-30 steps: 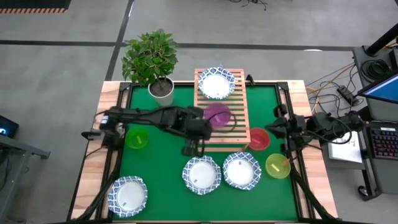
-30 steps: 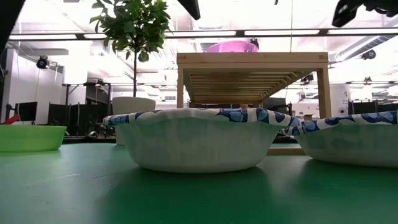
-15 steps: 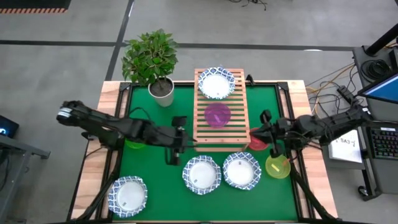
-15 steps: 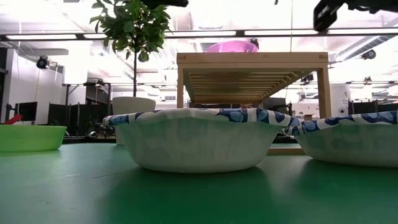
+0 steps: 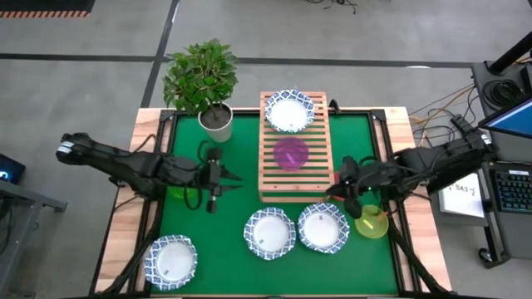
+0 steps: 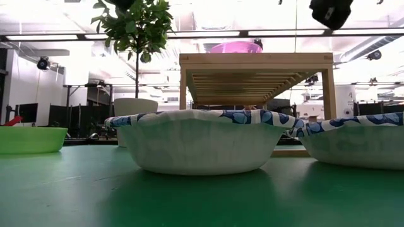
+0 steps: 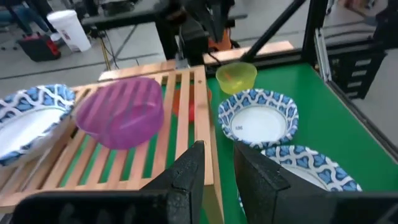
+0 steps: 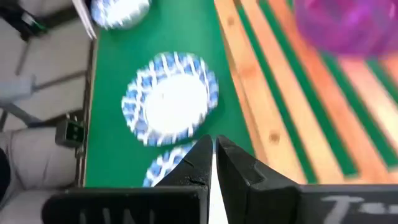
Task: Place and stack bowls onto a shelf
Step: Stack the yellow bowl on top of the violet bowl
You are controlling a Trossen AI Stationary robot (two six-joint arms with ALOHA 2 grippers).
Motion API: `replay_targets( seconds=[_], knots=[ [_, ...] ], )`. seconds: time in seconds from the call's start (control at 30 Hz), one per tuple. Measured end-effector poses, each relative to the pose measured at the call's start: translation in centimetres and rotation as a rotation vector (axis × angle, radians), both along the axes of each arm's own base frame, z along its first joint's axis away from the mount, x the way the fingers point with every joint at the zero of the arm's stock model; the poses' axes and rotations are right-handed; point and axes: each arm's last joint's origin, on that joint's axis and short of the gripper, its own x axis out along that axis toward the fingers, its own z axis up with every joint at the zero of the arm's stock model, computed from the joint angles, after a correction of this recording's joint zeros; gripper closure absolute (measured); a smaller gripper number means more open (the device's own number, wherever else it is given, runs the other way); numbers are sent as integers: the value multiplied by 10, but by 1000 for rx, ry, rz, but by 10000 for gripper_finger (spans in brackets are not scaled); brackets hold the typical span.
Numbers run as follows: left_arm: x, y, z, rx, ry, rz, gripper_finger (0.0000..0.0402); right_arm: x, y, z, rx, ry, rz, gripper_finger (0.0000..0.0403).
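High and left wrist views only: yellow bowl (image 5: 371, 222), shelf-hidden below.

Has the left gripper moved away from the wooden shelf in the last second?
Yes. In the high view the left gripper has pulled back from the shelf edge, where it sat beside the purple bowl, toward the green bowl on the table's left.

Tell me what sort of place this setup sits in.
Most likely a robotics lab or workshop, not a kitchen. The green-matted table stands on a bare grey floor, cables and a keyboard lie to one side, and the low view shows strip lighting and desks with equipment beyond the shelf.
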Motion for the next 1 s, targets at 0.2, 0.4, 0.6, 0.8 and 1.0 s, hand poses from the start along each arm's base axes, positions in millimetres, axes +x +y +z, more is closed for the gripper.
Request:
replay_targets(
  seconds=[0.2, 0.4, 0.6, 0.8, 1.0],
  knots=[
    [-14, 4, 6, 0, 2, 1, 333, -1, 10, 10, 75, 306, -129, 390],
    [-11, 3, -2, -5, 49, 7, 333, -9, 23, -9, 157, 612, -243, 390],
    [-4, 1, -12, 30, 88, -2, 333, -20, 35, -48, 240, 811, -304, 390],
    [-8, 3, -11, 39, 98, 13, 333, -34, 45, -85, 282, 899, -352, 390],
    [-9, 3, -14, 43, 111, 15, 333, -38, 54, -113, 304, 881, -328, 390]
  ],
)
